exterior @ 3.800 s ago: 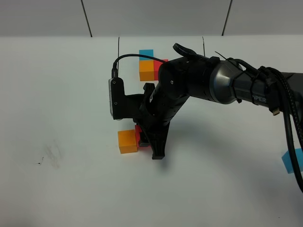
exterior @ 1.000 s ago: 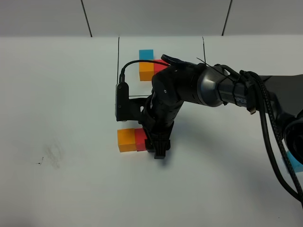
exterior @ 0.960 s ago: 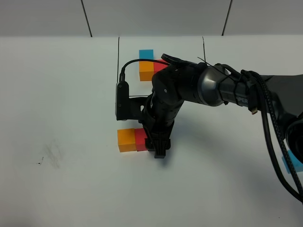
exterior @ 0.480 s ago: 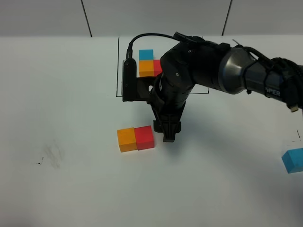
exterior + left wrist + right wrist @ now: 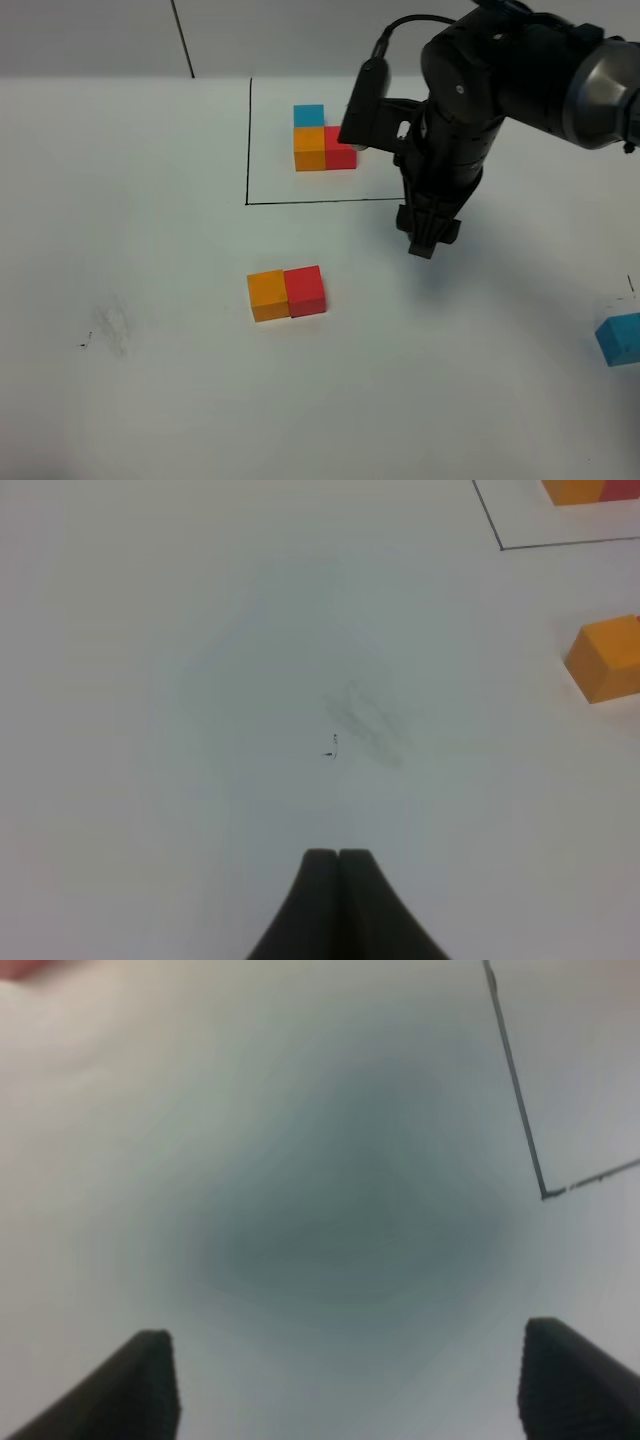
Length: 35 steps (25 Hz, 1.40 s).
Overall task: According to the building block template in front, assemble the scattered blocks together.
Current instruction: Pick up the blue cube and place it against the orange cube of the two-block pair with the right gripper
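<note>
Here, the right gripper (image 5: 424,246) hangs open and empty near centre frame, the light blue cube (image 5: 619,339) lying well apart at the lower right edge, on that arm's side. The orange cube (image 5: 269,297) and red cube (image 5: 306,290) sit touching left of centre, below the template (image 5: 311,150); the left gripper (image 5: 338,858) is closed, empty.

Template (image 5: 311,150) behind block pair (image 5: 287,293)

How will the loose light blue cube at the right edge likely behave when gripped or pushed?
The light blue cube looks rigid and flat-faced, so it should slide rather than roll. Its matte sides probably give the open right claw decent grip. Squat and resting flat, it seems unlikely to tip.
</note>
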Available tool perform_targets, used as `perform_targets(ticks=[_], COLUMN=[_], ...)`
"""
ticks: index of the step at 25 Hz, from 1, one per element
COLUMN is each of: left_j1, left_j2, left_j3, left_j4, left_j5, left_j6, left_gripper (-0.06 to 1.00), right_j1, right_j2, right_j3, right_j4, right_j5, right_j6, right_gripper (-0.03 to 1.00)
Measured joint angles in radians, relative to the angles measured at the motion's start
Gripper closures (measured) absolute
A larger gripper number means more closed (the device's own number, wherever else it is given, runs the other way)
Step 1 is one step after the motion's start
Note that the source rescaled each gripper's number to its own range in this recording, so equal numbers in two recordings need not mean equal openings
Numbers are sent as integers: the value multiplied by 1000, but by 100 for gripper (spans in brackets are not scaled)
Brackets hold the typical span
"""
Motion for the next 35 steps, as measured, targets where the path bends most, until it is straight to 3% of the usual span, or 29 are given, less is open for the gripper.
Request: perform_targets(ticks=[3, 9, 18, 28, 35], left_j1=[0, 0, 0, 0, 0], left_j2=[0, 0, 0, 0, 0], left_j3=[0, 0, 0, 0, 0], left_j4=[0, 0, 0, 0, 0], left_j5=[-1, -2, -2, -2, -2], left_j6=[1, 1, 1, 1, 1], left_gripper=[94, 94, 94, 94, 94], right_j1=[-43, -158, -339, -486, -508], right_j2=[-54, -228, -484, -583, -583], right_j3=[70, 320, 604, 774, 800], right_j4=[1, -1, -2, -5, -5], right_j5=[-13, -136, -256, -285, -321], right_j6=[21, 84, 318, 559, 602], right_gripper=[28, 28, 28, 28, 28])
